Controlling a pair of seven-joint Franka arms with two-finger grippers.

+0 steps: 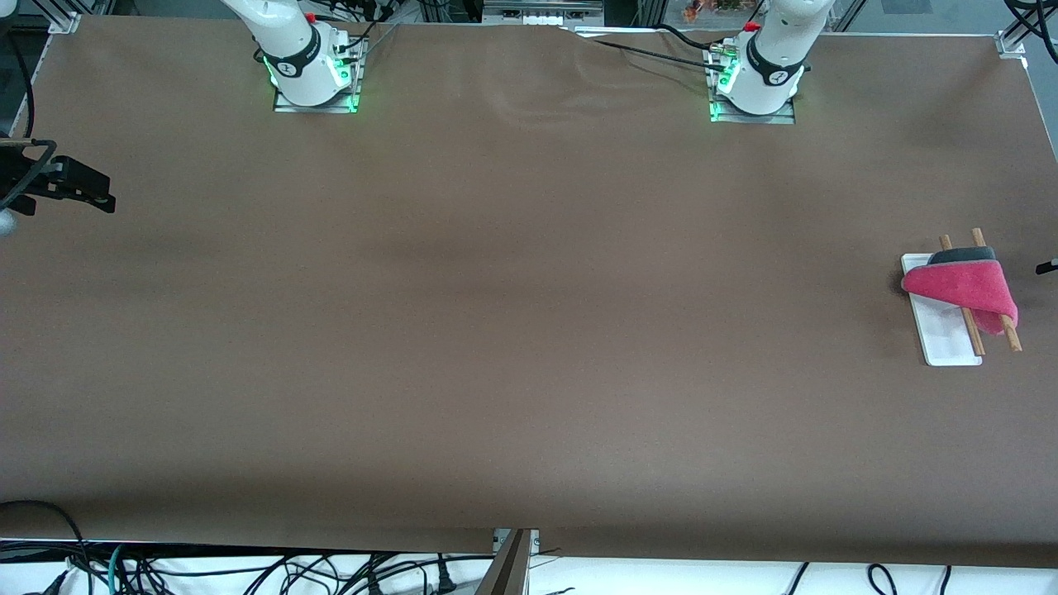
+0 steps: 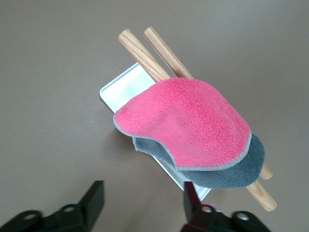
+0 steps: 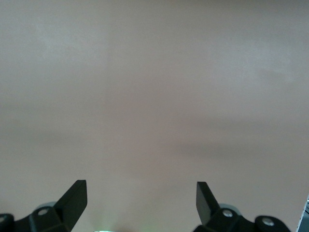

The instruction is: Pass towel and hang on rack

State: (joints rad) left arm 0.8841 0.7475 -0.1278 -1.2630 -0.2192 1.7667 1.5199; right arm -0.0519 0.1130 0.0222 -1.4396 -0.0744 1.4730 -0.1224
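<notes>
The pink-red towel (image 1: pixel 963 285) (image 2: pixel 188 121) lies draped over the rack's two wooden rods (image 1: pixel 1010 330) (image 2: pixel 145 48), with its grey backing showing at one edge. The rack's white base plate (image 1: pixel 942 335) (image 2: pixel 120 89) rests on the table toward the left arm's end. My left gripper (image 2: pixel 143 200) hovers just off the towel's grey edge, open and empty; only a black tip of it (image 1: pixel 1048 266) shows in the front view. My right gripper (image 3: pixel 141 198) (image 1: pixel 91 192) waits open over bare table at the right arm's end.
Brown paper covers the table (image 1: pixel 529 330). Both arm bases (image 1: pixel 314 74) (image 1: pixel 756 83) stand along its edge farthest from the front camera. Cables lie below the table's near edge (image 1: pixel 248 570).
</notes>
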